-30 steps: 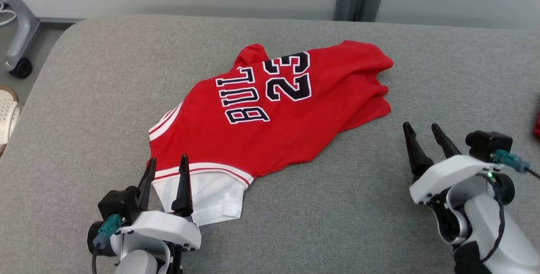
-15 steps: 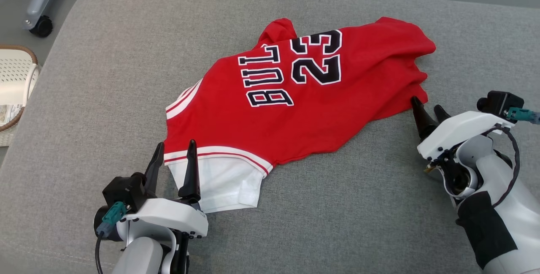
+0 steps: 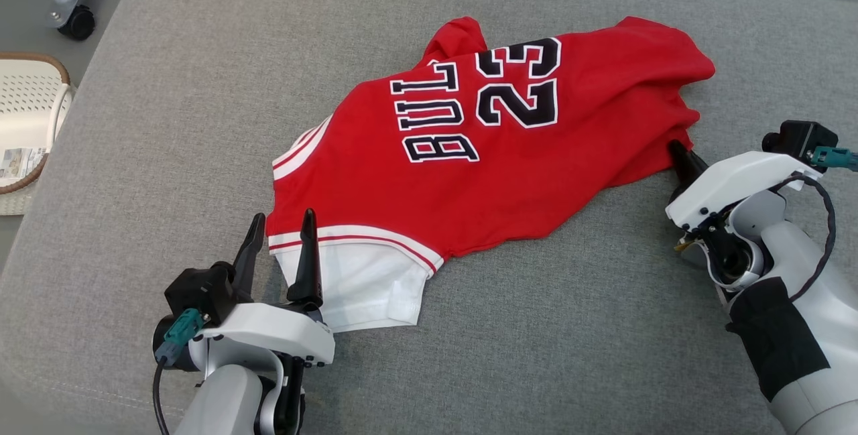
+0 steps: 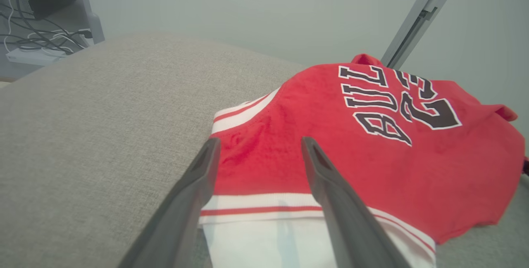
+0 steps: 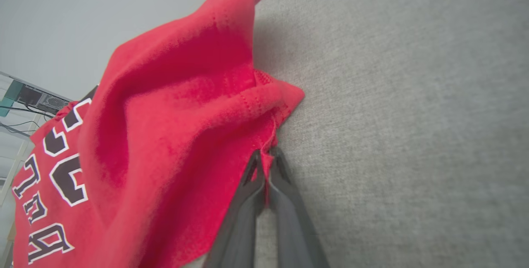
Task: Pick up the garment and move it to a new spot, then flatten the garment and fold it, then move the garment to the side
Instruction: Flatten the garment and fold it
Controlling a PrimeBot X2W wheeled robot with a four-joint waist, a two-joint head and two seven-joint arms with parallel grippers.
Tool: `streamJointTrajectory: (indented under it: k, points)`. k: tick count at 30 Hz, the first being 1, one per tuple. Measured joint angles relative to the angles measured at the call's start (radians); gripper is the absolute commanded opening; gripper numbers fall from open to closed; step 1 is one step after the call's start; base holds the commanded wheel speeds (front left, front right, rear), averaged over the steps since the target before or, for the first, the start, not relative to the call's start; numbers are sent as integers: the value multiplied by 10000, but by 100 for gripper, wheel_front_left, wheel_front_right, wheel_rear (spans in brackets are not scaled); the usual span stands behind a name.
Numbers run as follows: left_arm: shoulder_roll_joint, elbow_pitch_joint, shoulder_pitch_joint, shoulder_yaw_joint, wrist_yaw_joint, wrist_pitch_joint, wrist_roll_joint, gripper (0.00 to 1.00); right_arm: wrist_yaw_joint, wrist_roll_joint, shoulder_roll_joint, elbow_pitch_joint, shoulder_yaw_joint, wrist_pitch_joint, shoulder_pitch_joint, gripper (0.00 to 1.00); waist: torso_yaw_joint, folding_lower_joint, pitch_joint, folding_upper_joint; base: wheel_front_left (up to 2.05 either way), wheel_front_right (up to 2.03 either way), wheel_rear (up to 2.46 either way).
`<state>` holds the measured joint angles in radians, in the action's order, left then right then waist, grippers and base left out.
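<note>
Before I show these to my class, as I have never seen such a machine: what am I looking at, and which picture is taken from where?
It is a wheeled robot with two arms. The wide picture comes from a camera on its head, looking down at a grey padded surface. The other two come from cameras on its wrists, each looking along that arm's two dark fingers. A red jersey with white trim lies rumpled on the surface. The left tool is open over the jersey's striped corner and grips nothing. The right tool is shut on the edge at the opposite side; its wrist picture shows red cloth pinched between the fingertips.
</note>
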<state>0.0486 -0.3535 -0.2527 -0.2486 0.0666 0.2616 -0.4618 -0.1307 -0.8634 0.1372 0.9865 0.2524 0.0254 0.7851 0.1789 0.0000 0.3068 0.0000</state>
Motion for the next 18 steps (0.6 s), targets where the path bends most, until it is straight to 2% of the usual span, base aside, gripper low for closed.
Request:
streamJointTrajectory:
  k: [7,18]
  points:
    - [2,-121,5,94,6,0,-58,100,0,-460,217,-201,537,-180,-182,0,-86,0,-247,0,0,0,0]
    - [0,-249,341,224,-12,0,-73,100,0,-451,1206,-497,1313,176,-429,0,-446,-1,-1087,0,0,0,0]
